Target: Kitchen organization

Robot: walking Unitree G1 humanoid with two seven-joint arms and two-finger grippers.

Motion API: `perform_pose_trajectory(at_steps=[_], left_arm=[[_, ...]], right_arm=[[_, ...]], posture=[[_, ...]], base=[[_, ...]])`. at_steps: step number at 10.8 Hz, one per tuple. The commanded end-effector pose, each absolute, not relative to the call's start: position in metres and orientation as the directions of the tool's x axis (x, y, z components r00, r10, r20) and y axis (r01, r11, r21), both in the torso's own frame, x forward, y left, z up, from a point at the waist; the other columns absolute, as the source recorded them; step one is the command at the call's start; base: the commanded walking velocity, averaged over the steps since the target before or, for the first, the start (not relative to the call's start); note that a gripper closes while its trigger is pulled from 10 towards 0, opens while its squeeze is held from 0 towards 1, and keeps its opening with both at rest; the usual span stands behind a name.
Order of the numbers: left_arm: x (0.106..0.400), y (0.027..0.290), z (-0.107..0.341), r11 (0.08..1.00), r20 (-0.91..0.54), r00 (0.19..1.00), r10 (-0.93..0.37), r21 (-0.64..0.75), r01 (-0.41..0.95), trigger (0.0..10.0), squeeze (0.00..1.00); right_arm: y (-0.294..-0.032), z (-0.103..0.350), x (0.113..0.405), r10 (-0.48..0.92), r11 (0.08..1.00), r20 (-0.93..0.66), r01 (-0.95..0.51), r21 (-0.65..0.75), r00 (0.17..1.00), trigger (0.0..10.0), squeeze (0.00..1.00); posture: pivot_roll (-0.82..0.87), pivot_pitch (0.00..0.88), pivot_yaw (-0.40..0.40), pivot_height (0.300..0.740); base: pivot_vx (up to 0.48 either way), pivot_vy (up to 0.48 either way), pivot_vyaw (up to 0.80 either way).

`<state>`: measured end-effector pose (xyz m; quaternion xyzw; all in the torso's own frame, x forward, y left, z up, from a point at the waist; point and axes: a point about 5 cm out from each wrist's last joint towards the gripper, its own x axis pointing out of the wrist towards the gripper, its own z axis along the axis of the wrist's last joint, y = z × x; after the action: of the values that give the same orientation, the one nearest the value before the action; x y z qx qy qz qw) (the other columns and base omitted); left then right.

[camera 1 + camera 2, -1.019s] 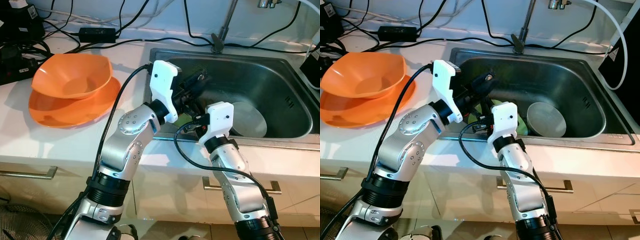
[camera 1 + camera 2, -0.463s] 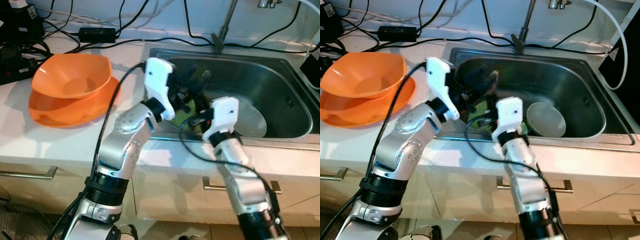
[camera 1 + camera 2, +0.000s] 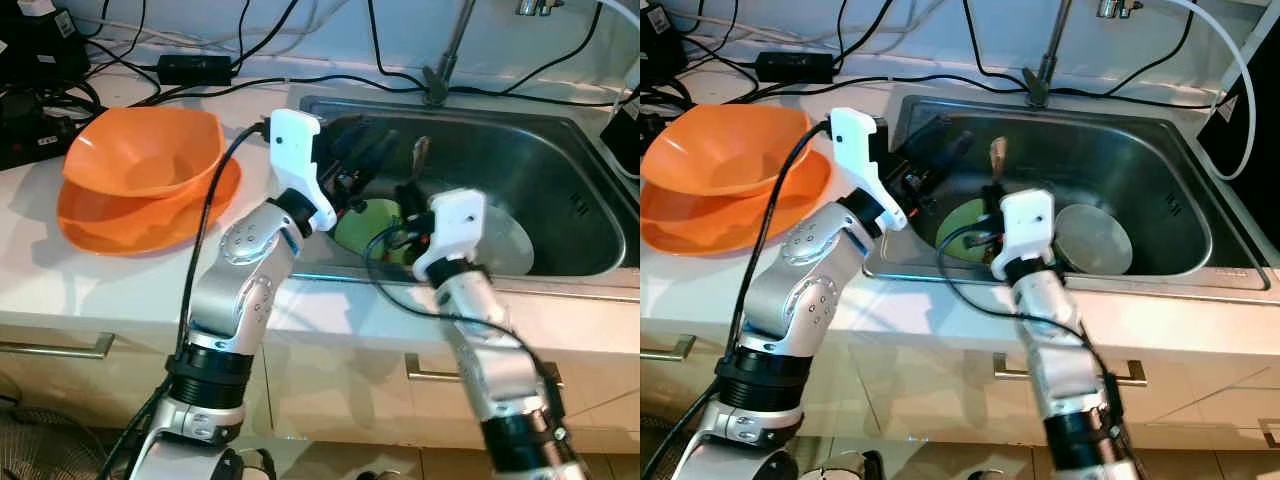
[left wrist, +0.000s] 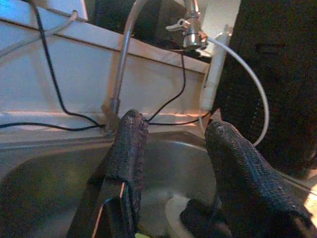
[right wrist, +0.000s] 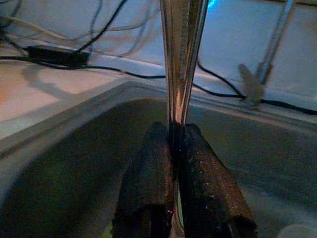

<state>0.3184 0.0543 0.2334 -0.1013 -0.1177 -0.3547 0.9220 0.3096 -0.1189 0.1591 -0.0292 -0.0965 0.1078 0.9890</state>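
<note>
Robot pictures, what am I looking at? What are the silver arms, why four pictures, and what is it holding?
This is a house robot at a kitchen sink. Two pictures come from its head, looking down at its own silver arms. Two more come from little cameras on its wrists, looking along the black fingers. The right claw is shut on a shiny metal utensil, maybe a spoon, held upright over the sink. The left claw is open, holding nothing, above the sink too. In the sink lie a green plate and a grey plate. On the white counter, an orange bowl sits on an orange plate, with black cables behind.
</note>
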Motion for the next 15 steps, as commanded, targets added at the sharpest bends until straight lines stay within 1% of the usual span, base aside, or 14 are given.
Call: perform_pose_trajectory(at_steps=[1,2,3,5,6,7,8,10,13,14,15], left_arm=[[0.319,0.054,0.227,0.744,0.262,0.737,-0.623,-0.093,0.662,10.0,0.00],[0.319,0.057,0.213,0.770,0.197,0.761,-0.618,-0.043,0.636,10.0,0.00],[0.319,0.058,0.207,0.777,0.162,0.768,-0.620,-0.012,0.630,10.0,0.00],[0.315,0.058,0.180,0.760,0.016,0.761,-0.648,0.078,0.645,10.0,0.00],[0.312,0.058,0.175,0.748,-0.005,0.751,-0.660,0.087,0.658,10.0,0.00],[0.309,0.056,0.170,0.731,-0.030,0.736,-0.677,0.096,0.676,10.0,0.00],[0.308,0.054,0.168,0.715,-0.051,0.724,-0.688,0.126,0.688,10.0,0.00],[0.305,0.054,0.168,0.693,-0.074,0.706,-0.705,0.140,0.707,10.0,0.00],[0.300,0.054,0.166,0.665,-0.125,0.679,-0.723,0.143,0.734,10.0,0.00],[0.297,0.054,0.158,0.647,-0.183,0.663,-0.726,0.147,0.748,10.0,0.00],[0.294,0.055,0.154,0.636,-0.208,0.652,-0.729,0.146,0.758,10.0,0.00]], right_arm=[[-0.128,0.163,0.313,0.180,0.982,0.198,-0.163,-0.096,0.963,10.0,0.00],[-0.140,0.171,0.321,0.134,0.987,0.215,-0.111,-0.117,0.967,10.0,0.00],[-0.144,0.173,0.324,0.121,0.988,0.222,-0.096,-0.120,0.968,10.0,0.00],[-0.158,0.178,0.342,0.054,0.991,0.195,-0.029,-0.128,0.979,10.0,0.00],[-0.160,0.177,0.348,0.041,0.992,0.173,-0.019,-0.123,0.984,10.0,0.00],[-0.158,0.174,0.354,0.034,0.995,0.154,-0.018,-0.102,0.987,10.0,0.00],[-0.152,0.165,0.358,0.066,0.992,0.121,-0.053,-0.111,0.990,10.0,0.00],[-0.146,0.148,0.366,0.075,0.995,0.052,-0.071,-0.073,0.996,10.0,0.00],[-0.142,0.133,0.369,0.084,0.995,-0.009,-0.085,-0.058,0.996,10.0,0.00],[-0.140,0.126,0.369,0.095,0.993,-0.027,-0.096,-0.061,0.995,10.0,0.00],[-0.138,0.123,0.369,0.102,0.993,-0.033,-0.104,-0.059,0.994,10.0,0.00]], posture=[[0.08,0.076,-0.056,0.740],[0.08,0.077,-0.057,0.740],[0.08,0.078,-0.056,0.740],[0.08,0.078,-0.055,0.740],[0.08,0.078,-0.055,0.740],[0.09,0.076,-0.063,0.740],[0.09,0.075,-0.065,0.740],[0.11,0.072,-0.080,0.740],[0.12,0.070,-0.096,0.740],[0.12,0.070,-0.097,0.740],[0.12,0.069,-0.097,0.740]], base=[[0.000,0.000,0.00],[0.000,0.000,0.00],[0.000,0.000,0.00],[0.000,0.000,0.00],[0.000,0.000,0.00],[0.000,0.000,0.00],[0.000,0.000,0.00],[0.000,0.000,0.00],[0.000,0.000,0.00],[0.000,0.000,0.00],[0.000,0.000,0.00]])
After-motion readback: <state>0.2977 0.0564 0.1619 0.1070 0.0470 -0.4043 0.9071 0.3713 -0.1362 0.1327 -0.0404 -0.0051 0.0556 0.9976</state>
